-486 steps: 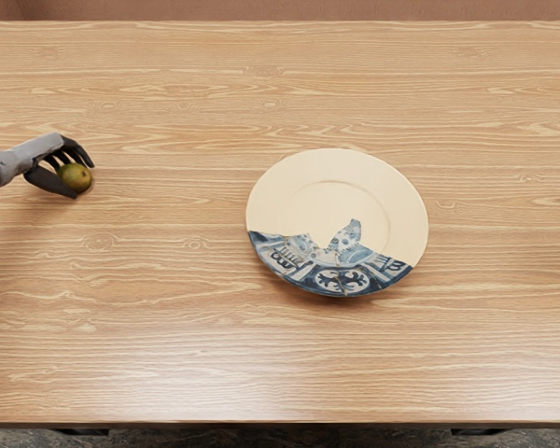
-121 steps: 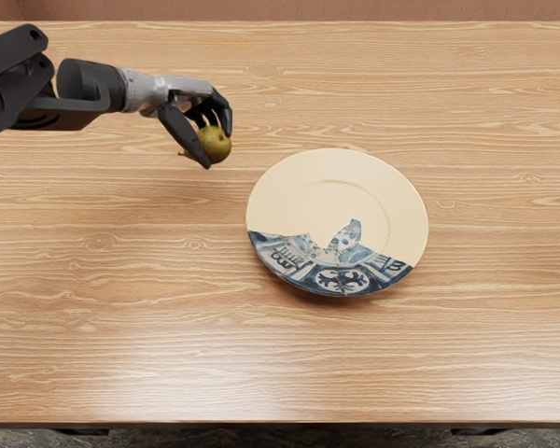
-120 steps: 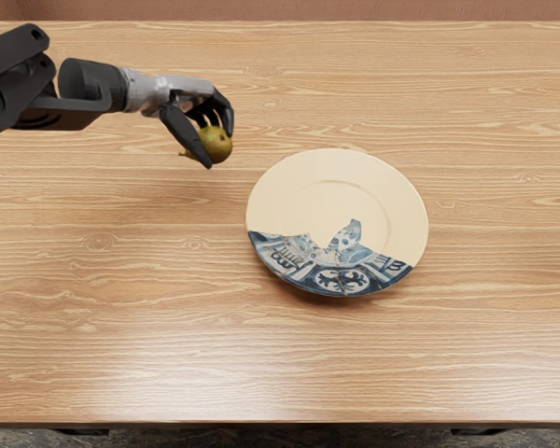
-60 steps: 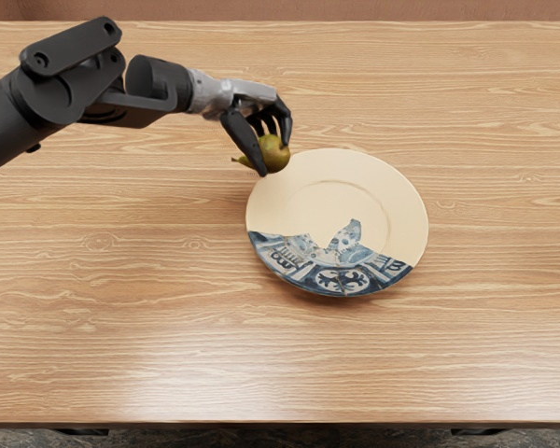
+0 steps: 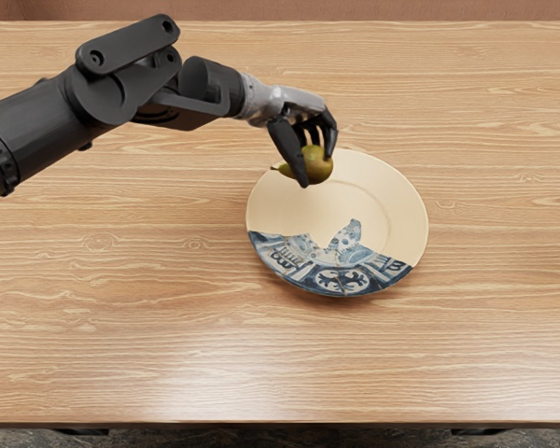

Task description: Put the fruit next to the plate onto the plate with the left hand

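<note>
The left hand (image 5: 303,140) grips a small green-yellow pear (image 5: 315,163), its dark fingers (image 5: 289,154) curled around the fruit; the pear sits over the upper left part of the plate (image 5: 392,201), just inside the rim; the arm (image 5: 103,93) reaches in from the left edge, dark and thick; the plate is cream with a blue patterned band along its near side; it lies on a wooden table (image 5: 121,308).

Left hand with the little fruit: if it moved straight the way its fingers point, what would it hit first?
Probably the plate: the left hand points its fingers down at the plain cream part, and the held fruit would touch first. How high it hangs above the plate is unclear.
</note>
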